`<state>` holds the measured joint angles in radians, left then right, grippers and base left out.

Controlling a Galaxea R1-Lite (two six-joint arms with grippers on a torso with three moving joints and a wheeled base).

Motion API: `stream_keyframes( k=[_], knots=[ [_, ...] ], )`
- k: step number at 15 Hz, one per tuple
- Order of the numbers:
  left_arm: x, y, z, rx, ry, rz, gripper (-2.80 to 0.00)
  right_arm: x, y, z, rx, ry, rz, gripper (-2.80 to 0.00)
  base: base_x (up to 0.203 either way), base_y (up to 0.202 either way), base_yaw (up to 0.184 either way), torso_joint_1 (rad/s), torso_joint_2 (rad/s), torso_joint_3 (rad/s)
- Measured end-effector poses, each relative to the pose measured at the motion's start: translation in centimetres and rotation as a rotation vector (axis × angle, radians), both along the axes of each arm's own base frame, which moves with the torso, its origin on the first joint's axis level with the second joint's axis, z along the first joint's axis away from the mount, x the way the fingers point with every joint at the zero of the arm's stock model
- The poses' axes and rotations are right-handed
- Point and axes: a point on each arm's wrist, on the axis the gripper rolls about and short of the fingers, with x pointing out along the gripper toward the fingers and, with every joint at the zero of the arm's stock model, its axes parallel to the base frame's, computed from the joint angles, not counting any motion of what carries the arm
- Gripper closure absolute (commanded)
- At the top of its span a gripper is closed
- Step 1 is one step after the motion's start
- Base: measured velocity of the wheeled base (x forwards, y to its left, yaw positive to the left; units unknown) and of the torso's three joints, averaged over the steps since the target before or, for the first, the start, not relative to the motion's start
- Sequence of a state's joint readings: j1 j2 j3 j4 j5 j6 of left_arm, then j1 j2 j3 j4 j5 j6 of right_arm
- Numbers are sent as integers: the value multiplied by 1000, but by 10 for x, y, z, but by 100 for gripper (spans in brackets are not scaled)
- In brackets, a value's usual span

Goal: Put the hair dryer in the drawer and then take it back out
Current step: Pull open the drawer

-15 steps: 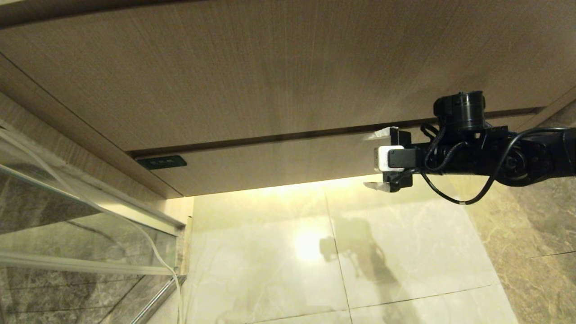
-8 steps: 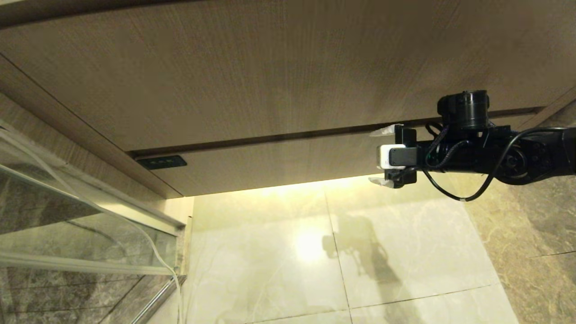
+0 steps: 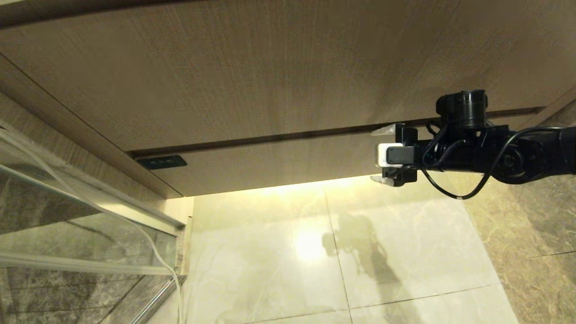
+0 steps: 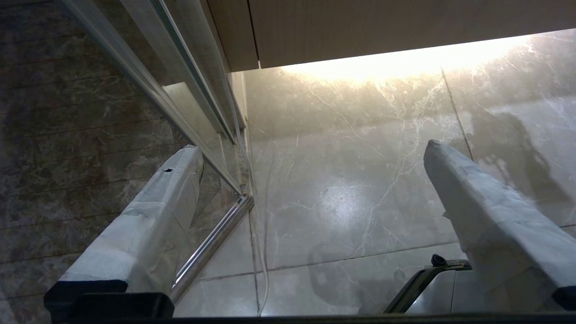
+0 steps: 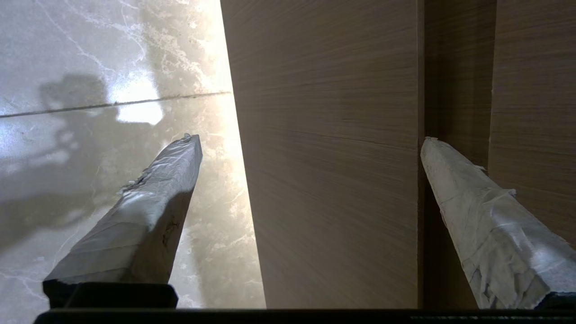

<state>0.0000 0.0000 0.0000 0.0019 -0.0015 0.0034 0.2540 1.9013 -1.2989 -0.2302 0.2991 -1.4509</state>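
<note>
The drawer shows as a shallow wood-grain front with a small dark label at its left end, and it looks pushed in. My right gripper is open at the drawer's right part, fingers straddling the front. One fingertip is at the dark gap above it, the other below its lower edge. In the right wrist view the drawer front fills the space between the fingers of the right gripper, which hold nothing. My left gripper hangs open over the floor. The hair dryer is out of view.
A taller wood-grain panel sits above the drawer, across a dark gap. A glass shower door with a metal rail stands at the left. Glossy marble floor lies below. Part of my base shows near the left gripper.
My right gripper has drifted slightly to the right along the drawer front, still open. Nothing else has moved.
</note>
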Motion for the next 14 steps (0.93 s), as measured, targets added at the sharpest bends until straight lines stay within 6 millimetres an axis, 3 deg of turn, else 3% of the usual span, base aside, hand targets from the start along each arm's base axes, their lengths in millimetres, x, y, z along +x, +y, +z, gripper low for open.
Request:
stream_keyframes(
  k=[6, 14],
  knots=[
    [0, 0, 0, 0, 0, 0, -280, 1, 0, -1, 1, 2, -3, -280, 0, 0, 0, 0, 0, 0],
    [0, 0, 0, 0, 0, 0, -280, 30, 7, -1, 21, -22, -20, -280, 0, 0, 0, 0, 0, 0]
  ],
)
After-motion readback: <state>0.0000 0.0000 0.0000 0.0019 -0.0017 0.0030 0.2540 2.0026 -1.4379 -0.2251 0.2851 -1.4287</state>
